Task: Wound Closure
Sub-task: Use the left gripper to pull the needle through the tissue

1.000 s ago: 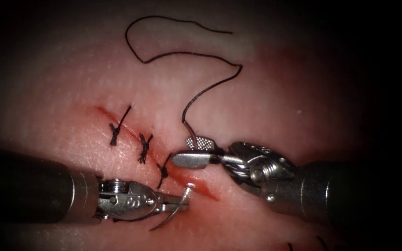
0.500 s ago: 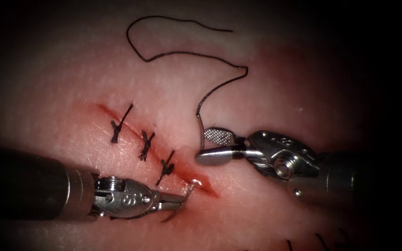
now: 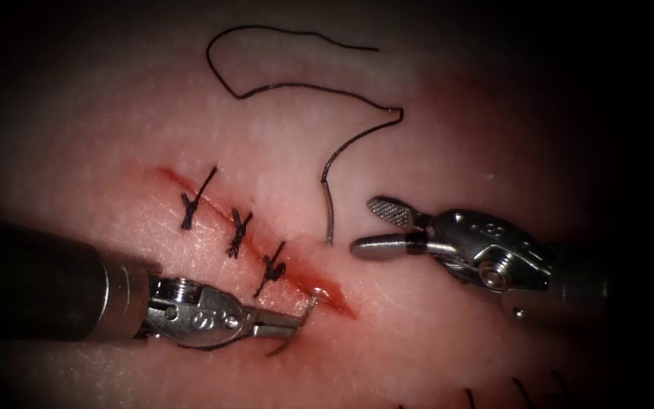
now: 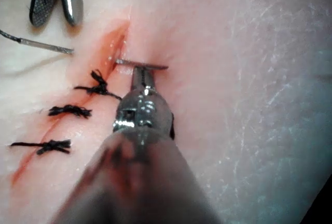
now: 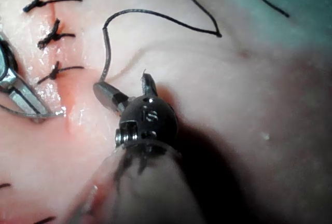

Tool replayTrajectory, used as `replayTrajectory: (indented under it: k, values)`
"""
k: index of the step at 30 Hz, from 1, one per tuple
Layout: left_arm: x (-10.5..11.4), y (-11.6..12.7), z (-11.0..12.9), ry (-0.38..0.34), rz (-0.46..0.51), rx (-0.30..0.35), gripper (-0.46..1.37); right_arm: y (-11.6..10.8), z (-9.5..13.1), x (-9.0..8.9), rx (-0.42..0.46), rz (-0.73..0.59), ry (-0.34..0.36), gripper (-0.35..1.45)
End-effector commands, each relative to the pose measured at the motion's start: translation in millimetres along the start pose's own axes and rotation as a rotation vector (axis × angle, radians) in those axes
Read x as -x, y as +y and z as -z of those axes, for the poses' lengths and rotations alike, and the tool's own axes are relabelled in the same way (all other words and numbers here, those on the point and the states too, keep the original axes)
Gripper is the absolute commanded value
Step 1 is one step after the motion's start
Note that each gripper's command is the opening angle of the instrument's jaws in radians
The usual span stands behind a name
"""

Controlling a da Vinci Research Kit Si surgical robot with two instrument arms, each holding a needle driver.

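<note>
Left tool [image 3: 297, 324] in the endoscope view clamps the front part of the needle [image 3: 302, 322], its point free past the jaws, clear of the cut [image 3: 251, 241] in the tissue [image 3: 153, 113]. Right tool [image 3: 372, 227] gapes empty right of the cut, beside the thread [image 3: 327, 182]. Three knots [image 3: 234, 233] cross the cut.

Left wrist view: jaws closed on the needle [image 4: 142, 65].

Right wrist view: spread jaws, thread [image 5: 155, 14] near; the needle's back end is hard to trace.
</note>
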Motion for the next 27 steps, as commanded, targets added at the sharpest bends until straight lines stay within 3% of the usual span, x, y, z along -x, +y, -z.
replayTrajectory:
  k: [1,4,6,9,16,21,27]
  values:
    - [0.1,0.0,0.0,0.011,-0.015,0.011,0.22,0.1,0.0,0.1,-0.006,0.0,-0.001,1.02]
    - [0.0,0.0,0.0,0.035,-0.041,0.025,0.66,0.1,-0.1,0.3,-0.008,0.013,0.0,1.02]
    - [0.0,0.0,0.0,0.058,-0.047,0.027,0.8,0.2,-0.3,0.6,-0.007,0.015,0.001,1.02]
    - [0.0,0.0,0.0,0.096,-0.052,0.014,0.85,0.5,-0.4,1.0,-0.01,0.019,0.003,1.02]
    - [-0.1,0.2,0.0,0.142,-0.072,0.037,0.72,0.9,-0.6,1.8,-0.016,0.026,0.006,1.02]
    - [-0.3,0.2,-0.1,0.188,-0.088,0.057,0.52,1.1,-0.7,2.3,-0.017,0.03,0.008,1.02]
    - [-0.6,0.3,-0.5,0.23,-0.105,0.084,0.45,1.1,-0.8,2.7,-0.02,0.034,0.009,1.01]
